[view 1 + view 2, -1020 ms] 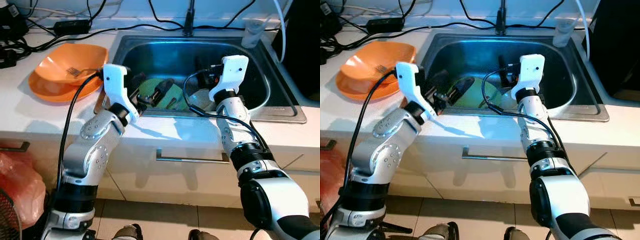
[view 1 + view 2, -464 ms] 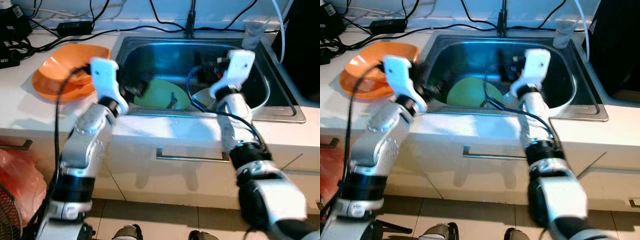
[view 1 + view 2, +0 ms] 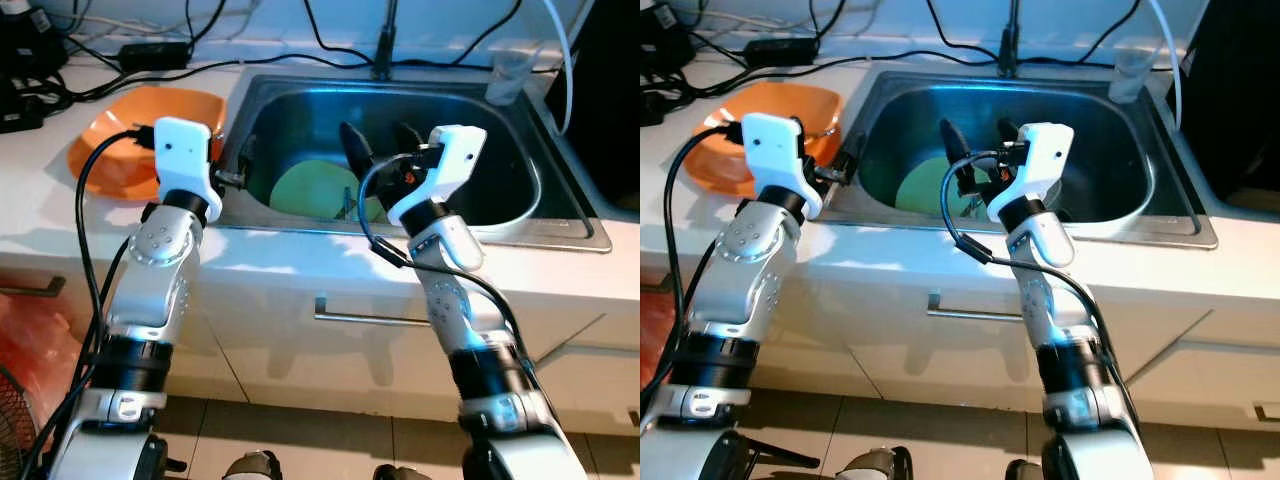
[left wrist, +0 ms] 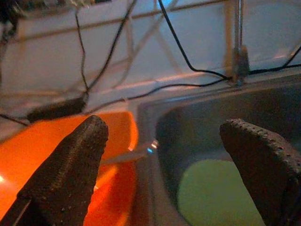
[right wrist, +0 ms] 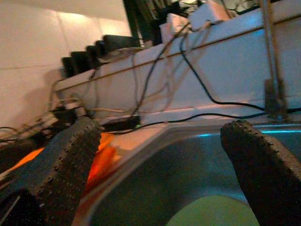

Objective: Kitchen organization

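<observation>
1. Down in the sink (image 3: 500, 120) we've got a green plate (image 3: 305, 188), lying flat-ish.
2. Our right gripper (image 3: 378, 145) hangs above it, fingers spread, holding nothing.
3. Our left gripper (image 4: 181, 155) sits at the sink's edge beside the orange bowl (image 3: 120, 140), fingers spread too.

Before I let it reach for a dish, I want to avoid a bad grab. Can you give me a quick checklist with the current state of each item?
1. Left gripper open and holding nothing: ok.
2. Right gripper open and holding nothing: ok.
3. Green plate lying in the sink, its top uncovered: no, a utensil lies on it.
4. Right gripper above the sink, near the green plate: ok.
5. Orange bowl on the counter beside the sink, with the left gripper at the sink's edge next to it: ok.
6. Whether anything else lies in the sink behind the right arm: cannot tell.
</observation>
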Tool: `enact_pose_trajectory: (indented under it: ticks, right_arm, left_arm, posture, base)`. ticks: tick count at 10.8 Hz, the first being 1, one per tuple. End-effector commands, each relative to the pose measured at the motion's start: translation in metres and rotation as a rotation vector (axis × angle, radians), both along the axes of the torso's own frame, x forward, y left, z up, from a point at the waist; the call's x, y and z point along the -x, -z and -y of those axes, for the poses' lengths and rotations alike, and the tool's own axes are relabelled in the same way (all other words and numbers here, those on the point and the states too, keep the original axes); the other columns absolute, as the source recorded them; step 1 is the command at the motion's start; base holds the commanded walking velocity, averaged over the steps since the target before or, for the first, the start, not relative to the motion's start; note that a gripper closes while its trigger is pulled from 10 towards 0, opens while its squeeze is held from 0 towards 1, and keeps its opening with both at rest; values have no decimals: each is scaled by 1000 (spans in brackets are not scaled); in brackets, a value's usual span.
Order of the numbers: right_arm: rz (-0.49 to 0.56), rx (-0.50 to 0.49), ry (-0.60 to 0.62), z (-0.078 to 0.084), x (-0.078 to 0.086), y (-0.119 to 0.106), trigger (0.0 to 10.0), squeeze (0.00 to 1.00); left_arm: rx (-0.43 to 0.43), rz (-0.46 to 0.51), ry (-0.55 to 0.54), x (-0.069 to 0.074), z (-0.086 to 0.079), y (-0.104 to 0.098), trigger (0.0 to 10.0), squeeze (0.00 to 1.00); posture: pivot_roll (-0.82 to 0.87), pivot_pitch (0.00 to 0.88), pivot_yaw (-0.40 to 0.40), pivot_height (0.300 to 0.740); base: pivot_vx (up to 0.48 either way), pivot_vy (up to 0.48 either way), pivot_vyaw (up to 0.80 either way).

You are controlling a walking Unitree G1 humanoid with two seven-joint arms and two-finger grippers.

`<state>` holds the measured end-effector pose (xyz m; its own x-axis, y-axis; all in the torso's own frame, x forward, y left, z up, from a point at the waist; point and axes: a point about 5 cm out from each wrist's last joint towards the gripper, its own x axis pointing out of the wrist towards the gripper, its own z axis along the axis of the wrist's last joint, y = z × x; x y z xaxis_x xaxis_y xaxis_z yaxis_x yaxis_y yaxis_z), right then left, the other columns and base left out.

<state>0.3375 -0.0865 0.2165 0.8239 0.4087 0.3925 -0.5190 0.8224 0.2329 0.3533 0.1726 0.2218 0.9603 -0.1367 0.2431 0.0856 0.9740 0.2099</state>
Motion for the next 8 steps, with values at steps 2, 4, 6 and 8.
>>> enact_pose_trajectory:
  ticks: [2, 4, 6, 8]
  right_arm:
    - [-84, -26, -125, -11, 18, 3, 10000, 0]
    - [-131, 45, -226, -18, 40, 10, 10000, 0]
    - [-183, 54, -217, -12, 49, 13, 10000, 0]
    - [-193, 59, -204, -7, 55, 11, 10000, 0]
  left_arm:
    - [-124, 28, -21, -5, -8, -1, 10000, 0]
    - [-253, 39, -12, -8, -14, 3, 10000, 0]
    - [-319, 14, 22, -12, -18, 14, 10000, 0]
    - [-397, -9, 54, -16, -19, 22, 10000, 0]
  posture:
    - [16, 94, 14, 740]
    - [5, 98, 15, 740]
    - [-16, 113, 19, 740]
    - [-22, 129, 33, 740]
  base:
    - [0, 0, 0]
    - [0, 0, 0]
    - [0, 0, 0]
    - [0, 0, 0]
